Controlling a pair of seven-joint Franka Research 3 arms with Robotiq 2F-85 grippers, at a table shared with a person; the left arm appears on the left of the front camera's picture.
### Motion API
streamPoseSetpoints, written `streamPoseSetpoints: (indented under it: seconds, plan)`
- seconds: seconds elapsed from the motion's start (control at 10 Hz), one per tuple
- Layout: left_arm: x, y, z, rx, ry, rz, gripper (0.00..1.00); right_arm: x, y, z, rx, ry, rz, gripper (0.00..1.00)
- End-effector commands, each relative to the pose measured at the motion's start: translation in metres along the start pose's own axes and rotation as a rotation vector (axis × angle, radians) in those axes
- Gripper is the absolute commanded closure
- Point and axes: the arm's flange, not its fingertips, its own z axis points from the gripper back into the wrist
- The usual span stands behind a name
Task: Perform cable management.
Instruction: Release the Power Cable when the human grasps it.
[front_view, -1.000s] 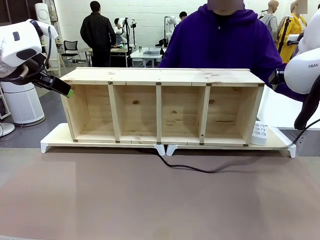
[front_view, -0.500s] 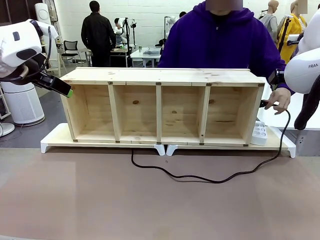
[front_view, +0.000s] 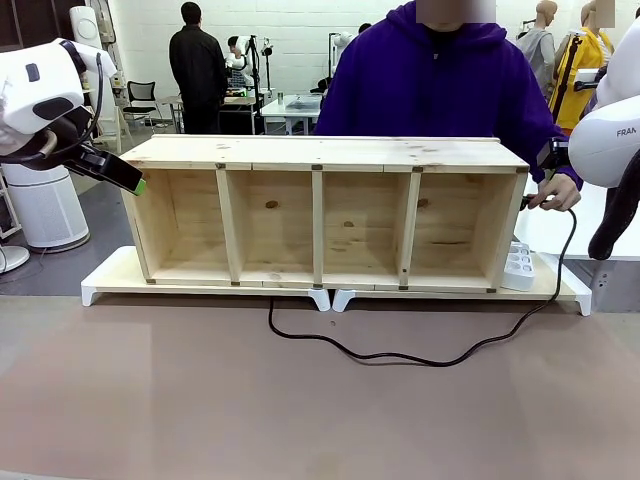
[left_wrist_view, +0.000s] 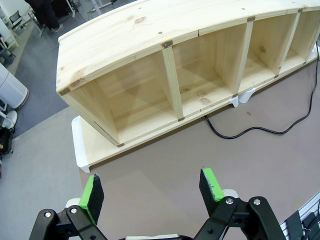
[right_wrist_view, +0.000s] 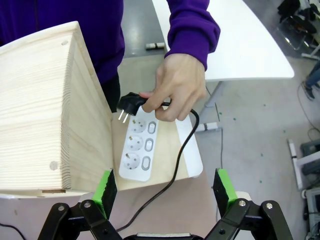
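Green-padded and black, the right gripper (right_wrist_view: 165, 187) hangs with its jaws wide apart and empty, above the right end of a pale wooden shelf unit (right_wrist_view: 45, 105). Its wrist view gives what the front view cannot: the person's hand (right_wrist_view: 175, 87) pinches the black two-pin plug (right_wrist_view: 129, 103) just above the top socket of the white power strip (right_wrist_view: 139, 147), pins not yet in. The cable (right_wrist_view: 172, 165) drops from that hand past the strip.

The left gripper (left_wrist_view: 152, 187) is also spread open and empty, hovering off the shelf's left end. Its view shows the cord snaking out from under the shelf's white base (left_wrist_view: 80, 145).

From the front, the cable (front_view: 400, 355) loops across the brown table (front_view: 300, 420) and rises to the hand (front_view: 555, 192). Half a second ago the hand sat slightly lower; a second ago it was out of sight and only a short run of cord lay on the table. Letters "FRA" show on the right arm (front_view: 605, 135).
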Motion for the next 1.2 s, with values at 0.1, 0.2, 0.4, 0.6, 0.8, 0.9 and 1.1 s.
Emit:
streamPoseSetpoints:
  seconds: [0.1, 0.2, 0.4, 0.6, 0.8, 0.9, 1.1]
  plan:
    - [0.0015, 0.0011, -0.0019, 0.006, -0.012, -0.012, 0.0, -0.0009, 0.0003, -0.0011, 0.001, 0.009, -0.002, 0.0]
    - [0.0015, 0.0011, -0.0019, 0.006, -0.012, -0.012, 0.0, -0.0009, 0.0003, -0.0011, 0.001, 0.009, -0.002, 0.0]
    - [0.0015, 0.0011, -0.0019, 0.006, -0.012, -0.012, 0.0, -0.0009, 0.0003, -0.0011, 0.001, 0.009, -0.002, 0.0]
    - [0.0015, 0.0011, -0.0019, 0.006, -0.012, -0.012, 0.0, -0.0009, 0.0003, -0.0011, 0.001, 0.009, -0.002, 0.0]
    - [0.0015, 0.0011, -0.0019, 0.006, -0.012, -0.012, 0.0, -0.0009, 0.0003, -0.0011, 0.001, 0.009, -0.002, 0.0]
    - [0.0015, 0.0011, -0.0019, 0.006, -0.012, -0.012, 0.0, -0.0009, 0.0003, -0.0011, 0.001, 0.009, -0.002, 0.0]
    - [0.0015, 0.0011, -0.0019, 0.006, -0.012, -0.012, 0.0, -0.0009, 0.0003, -0.0011, 0.001, 0.009, -0.002, 0.0]
